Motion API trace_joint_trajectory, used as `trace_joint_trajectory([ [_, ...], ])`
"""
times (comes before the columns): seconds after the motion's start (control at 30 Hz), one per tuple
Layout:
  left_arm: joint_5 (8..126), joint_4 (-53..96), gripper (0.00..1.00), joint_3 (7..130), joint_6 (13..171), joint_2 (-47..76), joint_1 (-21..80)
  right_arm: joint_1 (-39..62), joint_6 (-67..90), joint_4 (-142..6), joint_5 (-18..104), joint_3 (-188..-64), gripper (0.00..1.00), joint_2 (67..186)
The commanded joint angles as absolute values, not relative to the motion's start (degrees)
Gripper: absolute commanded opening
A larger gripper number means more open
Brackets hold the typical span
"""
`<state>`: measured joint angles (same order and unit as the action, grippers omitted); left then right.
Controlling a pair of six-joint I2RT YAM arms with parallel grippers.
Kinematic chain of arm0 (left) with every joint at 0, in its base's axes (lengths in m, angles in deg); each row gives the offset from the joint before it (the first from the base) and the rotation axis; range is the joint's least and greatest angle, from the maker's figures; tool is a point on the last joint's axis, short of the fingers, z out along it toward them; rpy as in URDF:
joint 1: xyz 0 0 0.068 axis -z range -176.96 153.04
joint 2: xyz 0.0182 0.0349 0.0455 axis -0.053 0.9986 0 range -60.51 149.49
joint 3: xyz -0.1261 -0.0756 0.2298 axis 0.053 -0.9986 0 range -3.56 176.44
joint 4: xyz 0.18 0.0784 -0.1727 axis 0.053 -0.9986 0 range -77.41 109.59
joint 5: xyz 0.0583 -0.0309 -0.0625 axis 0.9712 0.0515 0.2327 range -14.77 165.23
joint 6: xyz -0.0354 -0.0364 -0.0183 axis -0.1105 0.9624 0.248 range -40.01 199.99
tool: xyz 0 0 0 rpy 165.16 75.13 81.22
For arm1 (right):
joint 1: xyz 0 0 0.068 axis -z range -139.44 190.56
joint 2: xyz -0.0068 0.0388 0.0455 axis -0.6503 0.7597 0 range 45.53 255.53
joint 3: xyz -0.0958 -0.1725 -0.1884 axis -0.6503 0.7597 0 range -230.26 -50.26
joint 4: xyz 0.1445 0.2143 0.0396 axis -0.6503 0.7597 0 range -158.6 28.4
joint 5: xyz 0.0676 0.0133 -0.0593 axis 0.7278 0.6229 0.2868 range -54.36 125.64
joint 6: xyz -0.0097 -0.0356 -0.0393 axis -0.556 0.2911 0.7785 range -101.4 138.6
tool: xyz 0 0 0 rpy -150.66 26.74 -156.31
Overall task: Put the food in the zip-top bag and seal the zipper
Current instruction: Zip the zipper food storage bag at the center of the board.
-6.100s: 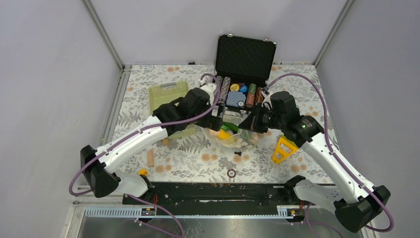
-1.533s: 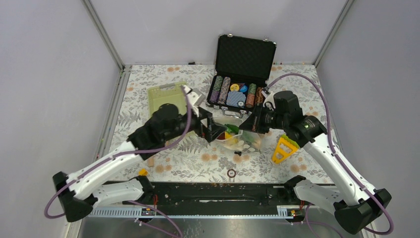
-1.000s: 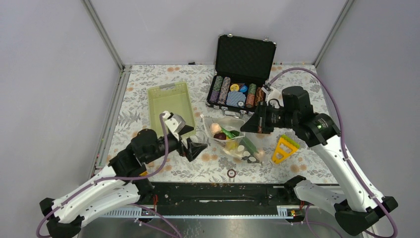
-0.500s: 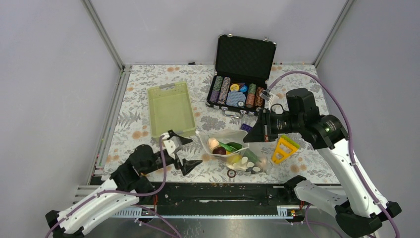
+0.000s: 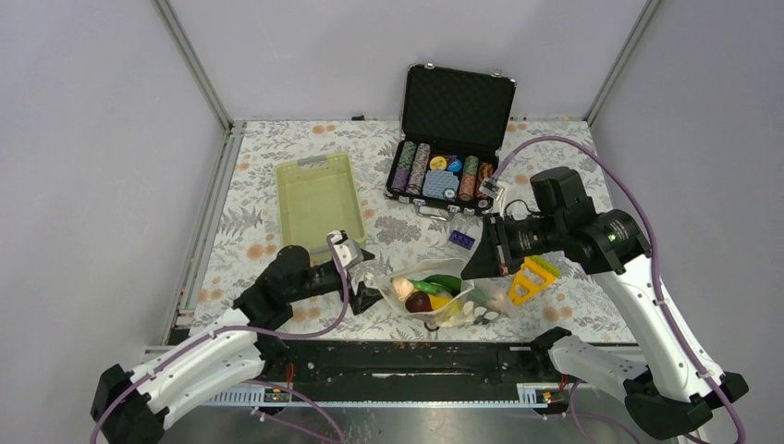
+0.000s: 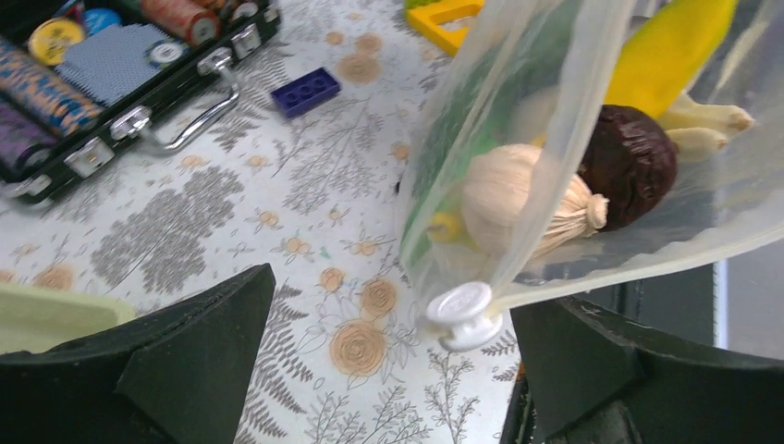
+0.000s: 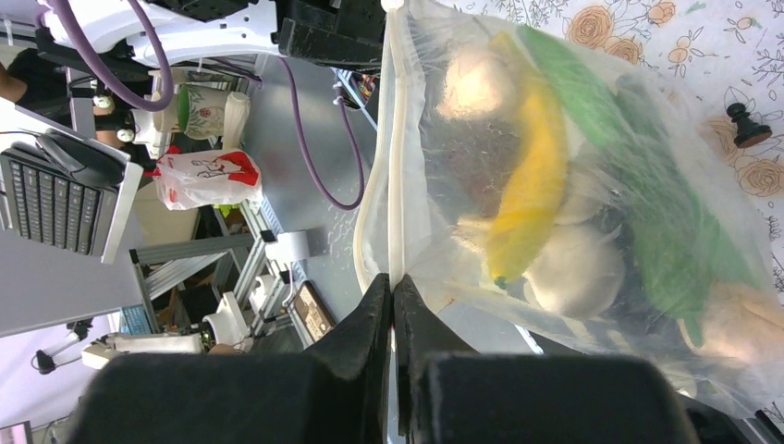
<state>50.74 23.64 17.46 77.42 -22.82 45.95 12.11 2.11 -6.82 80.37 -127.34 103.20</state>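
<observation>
**Surroundings.** The floral tabletop (image 5: 407,227) carries an open black poker-chip case (image 5: 459,102) at the far edge and a lime-green basket (image 5: 319,199) to its left. A blue brick (image 5: 461,240) lies between the case and the bag. A yellow triangular tool (image 5: 529,279) sits just right of the right end effector (image 5: 473,270). In the right wrist view, a small black pawn-shaped piece (image 7: 744,125) stands on the tabletop beyond the bag. Nothing lies between the left end effector (image 5: 365,277) and the bag.

**Task items.** The zip-top bag (image 5: 442,294) is at the near edge of the tabletop, between the two end effectors. The food is inside it:
- a white garlic bulb (image 6: 518,199)
- a dark purple piece (image 6: 629,162)
- a yellow banana (image 7: 532,176)
- green pieces (image 7: 647,185)

**End effectors.** The right end effector has its fingers pressed together on the zipper (image 7: 398,139) at the right-hand corner of the bag. The left end effector has its jaws wide apart. The bag's white slider tab (image 6: 459,313) sits in the gap between the fingers, touching neither.

**Limits of view.**
- The plastic blurs the food, so items at the bottom of the bag cannot be counted.
- The two zipper strips run side by side, but it cannot be told whether they are pressed shut along their length.
- It cannot be told whether the bag's underside rests on the tabletop.
- The right end effector hides the bag corner in the top view.
</observation>
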Motion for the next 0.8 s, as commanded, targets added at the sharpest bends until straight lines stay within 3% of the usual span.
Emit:
trace_joint_trajectory([
  [0.0,38.63,32.85,0.99,20.81,75.8,-20.95,45.45,12.37,4.98,-6.35,82.7,-130.46,0.0,103.25],
  [0.17,30.57,39.61,0.98,19.65,76.24,-19.36,45.44,12.35,4.67,-6.49,81.34,-130.41,0.0,104.12],
  [0.23,28.93,38.57,0.9,20.74,75.7,-17.73,45.44,12.39,3.99,-7.21,81.01,-130.34,0.0,104.29],
  [0.4,29.62,33.09,0.34,23.95,74.03,-14.22,45.42,12.35,2.97,-7.92,79.52,-130.42,0.0,104.1],
  [0.5,30.25,31.78,0.11,24.81,74.33,-13.97,45.45,12.35,2.27,-7.75,76.04,-130.27,0.0,103.89],
  [0.63,30.4,31.58,0.0,25.19,75.85,-15.61,45.49,12.46,2.53,-5.4,61.15,-130.4,0.07,103.08],
  [0.77,31.97,32.38,0.0,27.31,82.37,-16.19,45.43,12.44,1.69,-2.87,37.91,-129.25,0.09,102.02],
])
